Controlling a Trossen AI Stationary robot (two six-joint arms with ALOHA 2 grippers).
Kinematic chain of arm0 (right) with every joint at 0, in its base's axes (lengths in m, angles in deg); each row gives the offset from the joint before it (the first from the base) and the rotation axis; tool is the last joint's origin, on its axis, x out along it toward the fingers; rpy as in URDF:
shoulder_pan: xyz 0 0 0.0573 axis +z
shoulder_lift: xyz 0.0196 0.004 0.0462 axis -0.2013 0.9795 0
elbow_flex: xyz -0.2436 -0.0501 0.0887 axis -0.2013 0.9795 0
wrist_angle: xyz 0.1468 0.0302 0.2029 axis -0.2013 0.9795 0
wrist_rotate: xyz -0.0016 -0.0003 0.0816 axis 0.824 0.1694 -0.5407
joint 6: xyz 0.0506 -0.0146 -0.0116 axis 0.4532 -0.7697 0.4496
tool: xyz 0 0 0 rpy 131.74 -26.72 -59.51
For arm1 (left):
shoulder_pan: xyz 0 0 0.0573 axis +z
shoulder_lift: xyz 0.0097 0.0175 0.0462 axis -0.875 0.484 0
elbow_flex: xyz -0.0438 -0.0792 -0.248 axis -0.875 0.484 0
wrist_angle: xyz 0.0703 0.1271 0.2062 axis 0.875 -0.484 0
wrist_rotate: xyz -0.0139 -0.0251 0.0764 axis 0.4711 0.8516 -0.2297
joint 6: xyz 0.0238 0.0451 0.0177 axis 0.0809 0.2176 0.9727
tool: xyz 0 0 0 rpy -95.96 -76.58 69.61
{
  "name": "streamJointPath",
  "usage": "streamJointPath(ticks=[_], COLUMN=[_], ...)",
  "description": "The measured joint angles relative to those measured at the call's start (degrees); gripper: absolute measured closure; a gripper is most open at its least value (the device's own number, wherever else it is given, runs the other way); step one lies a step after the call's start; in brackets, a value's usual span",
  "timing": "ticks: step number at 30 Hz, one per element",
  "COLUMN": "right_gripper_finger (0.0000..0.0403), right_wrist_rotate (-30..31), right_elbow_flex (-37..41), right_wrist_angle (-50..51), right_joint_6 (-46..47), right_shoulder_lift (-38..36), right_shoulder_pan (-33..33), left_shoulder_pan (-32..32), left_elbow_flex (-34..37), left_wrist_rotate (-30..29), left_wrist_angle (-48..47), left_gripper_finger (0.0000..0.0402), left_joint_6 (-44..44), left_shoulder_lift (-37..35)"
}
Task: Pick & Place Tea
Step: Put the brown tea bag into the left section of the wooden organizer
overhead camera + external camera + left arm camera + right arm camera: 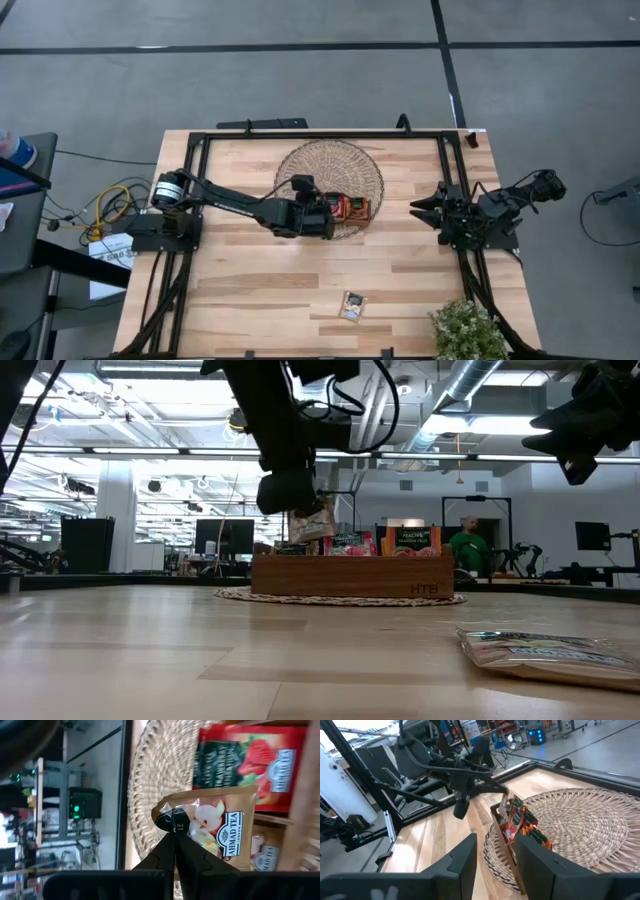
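Tea sachet (212,827), tan w/ fruit print, is pinched at its corner by the left end effector (175,827), fingers pressed together on it; in low view the sachet (312,525) hangs above the left end of the wooden tray (350,575), not resting in it; in high view the left end effector (322,212) sits at approx 9 o'clock of the tray (357,209); tray stands on the round wicker mat (345,160), toward its 5 o'clock edge; red strawberry sachet (250,765) + more sachets stand upright in the tray, just beside the held one; 1 more sachet (352,305) lies flat on the table (250,290) alone, well apart from the tray, approx 6 o'clock of it, near the front edge; right end effector (425,208) waits at approx 3 o'clock side of the table, fingers spread, holding nothing; small plant (468,330) at table's 5 o'clock corner; a person (466,545) stands far back in the room.
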Motion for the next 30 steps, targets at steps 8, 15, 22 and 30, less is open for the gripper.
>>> streamJointPath(ticks=[8, 15, 22, 30], right_gripper_finger=[0.0280, 0.0280, 0.0280, 0.0280], right_wrist_rotate=[0.0, 0.0, 0.0, -0.1], right_elbow_flex=[0.0, 0.0, 0.0, 0.0], right_wrist_angle=[0.2, 0.2, 0.2, 0.2], right_joint_6=[0.0, 0.0, 0.0, 0.0], right_shoulder_lift=[0.0, 0.0, 0.0, 0.0], right_shoulder_pan=[0.0, 0.0, 0.0, 0.0], left_shoulder_pan=[-1.0, -3.2, -4.5, -4.5], left_elbow_flex=[0.0, 2.9, 6.8, 6.8], left_wrist_rotate=[-3.5, -4.9, -10.4, -9.6], left_wrist_angle=[-3.9, -5.2, 1.7, 3.1], left_gripper_finger=[0.0401, 0.0401, 0.0401, 0.0401], left_joint_6=[-1.1, -3.3, -0.8, -0.6], left_shoulder_lift=[0.1, 0.1, 0.1, 0.1])
